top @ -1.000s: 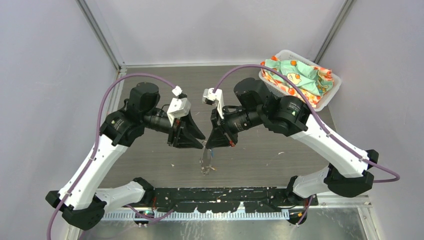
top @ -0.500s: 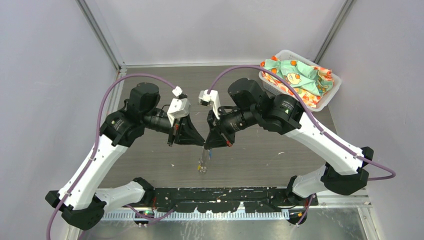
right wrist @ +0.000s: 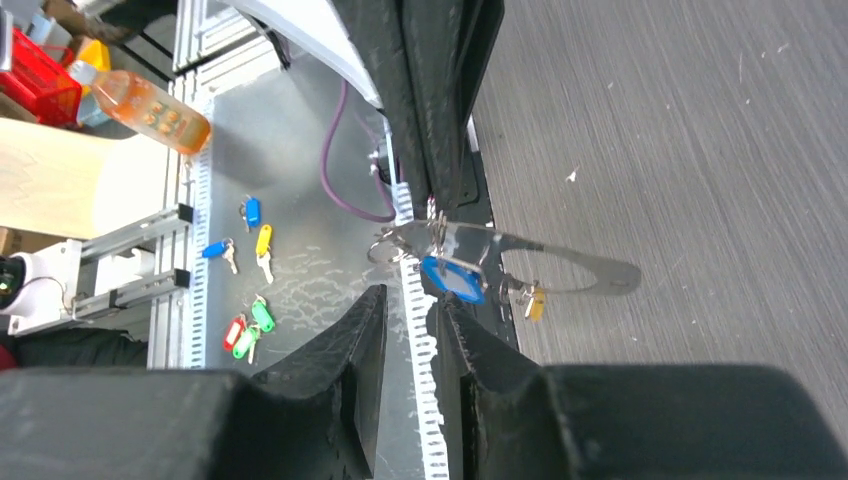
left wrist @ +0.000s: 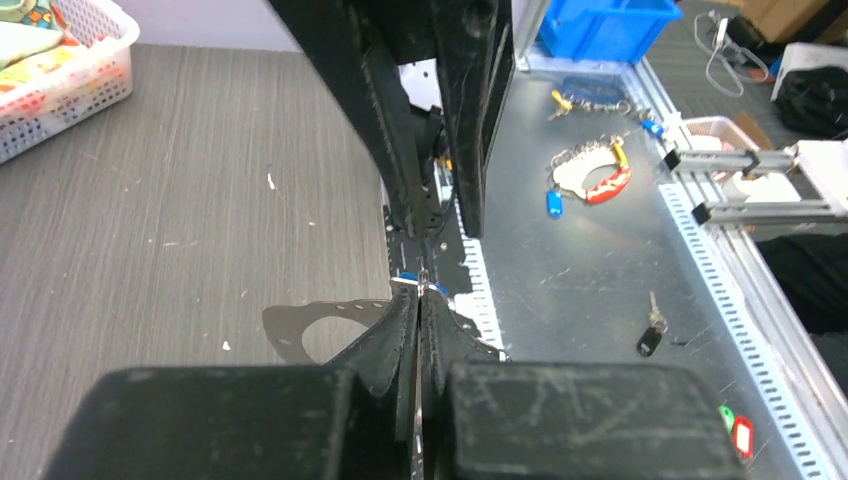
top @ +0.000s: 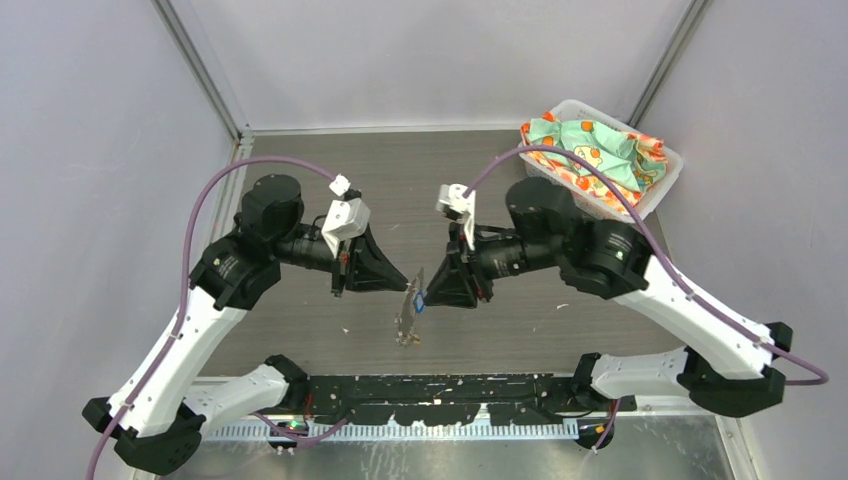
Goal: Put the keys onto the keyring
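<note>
Top external view shows a handover that is only just complete. The left gripper (top: 403,287) is now clamped tight on the top edge of the keyring (top: 408,315). A second ago it stands open beside the ring while the right gripper (top: 430,297) does the holding. The right gripper now has its jaws parted a modest way with nothing between them. It sits pulled back to the right of the ring, close to it but no longer gripping it.

The keyring hangs down from the left gripper's tips, above the table (top: 300,180) and over the middle of its near edge. Its lower end is well clear of the surface. In the left wrist view it is a thin metal edge pinched between fully closed jaws.

The right wrist view shows the blue key (right wrist: 455,278) and the yellow key (right wrist: 533,300) dangling at the ring, just beyond the parted jaws. Whether either key is truly threaded on the ring is too small to make out.

My reading is that the ring has changed hands so that the right gripper is free to work a key. The thin pinch on a floppy ring could let it swing or slip.
</note>
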`<state>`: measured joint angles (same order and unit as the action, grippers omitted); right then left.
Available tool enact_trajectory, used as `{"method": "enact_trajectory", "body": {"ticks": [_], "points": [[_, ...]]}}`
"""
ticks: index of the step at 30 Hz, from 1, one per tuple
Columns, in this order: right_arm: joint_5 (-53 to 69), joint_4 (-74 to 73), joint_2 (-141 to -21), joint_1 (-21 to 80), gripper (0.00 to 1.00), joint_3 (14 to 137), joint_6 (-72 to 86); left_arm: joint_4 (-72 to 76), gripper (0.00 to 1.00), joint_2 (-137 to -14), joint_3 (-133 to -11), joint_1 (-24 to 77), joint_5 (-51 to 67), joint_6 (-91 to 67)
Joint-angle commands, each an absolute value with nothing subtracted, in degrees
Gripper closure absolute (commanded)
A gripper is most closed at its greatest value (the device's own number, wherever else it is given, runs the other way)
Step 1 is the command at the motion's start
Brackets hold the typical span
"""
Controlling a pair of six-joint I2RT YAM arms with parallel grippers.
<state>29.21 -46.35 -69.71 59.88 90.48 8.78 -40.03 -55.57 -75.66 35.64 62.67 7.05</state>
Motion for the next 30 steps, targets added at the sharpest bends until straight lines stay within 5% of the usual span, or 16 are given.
{"method": "enact_trajectory", "body": {"ticks": [1, 12, 20, 30], "points": [[27.95, -35.04, -63.87, 59.84, 0.69, 85.53, 13.75, -27.29, 1.00, -53.74, -74.52, 35.78, 65.12, -2.61], [23.50, -19.89, -58.07, 59.80, 0.69, 75.19, 19.85, -15.00, 1.00, -51.85, -70.98, 35.82, 64.09, -13.27], [20.11, -17.97, -55.18, 59.85, 0.57, 70.80, 20.06, -14.05, 1.00, -50.39, -70.54, 35.82, 61.81, -13.14], [19.16, -17.42, -56.31, 59.87, 0.61, 70.94, 20.21, -13.37, 1.00, -49.75, -69.82, 35.81, 59.86, -12.96]]}}
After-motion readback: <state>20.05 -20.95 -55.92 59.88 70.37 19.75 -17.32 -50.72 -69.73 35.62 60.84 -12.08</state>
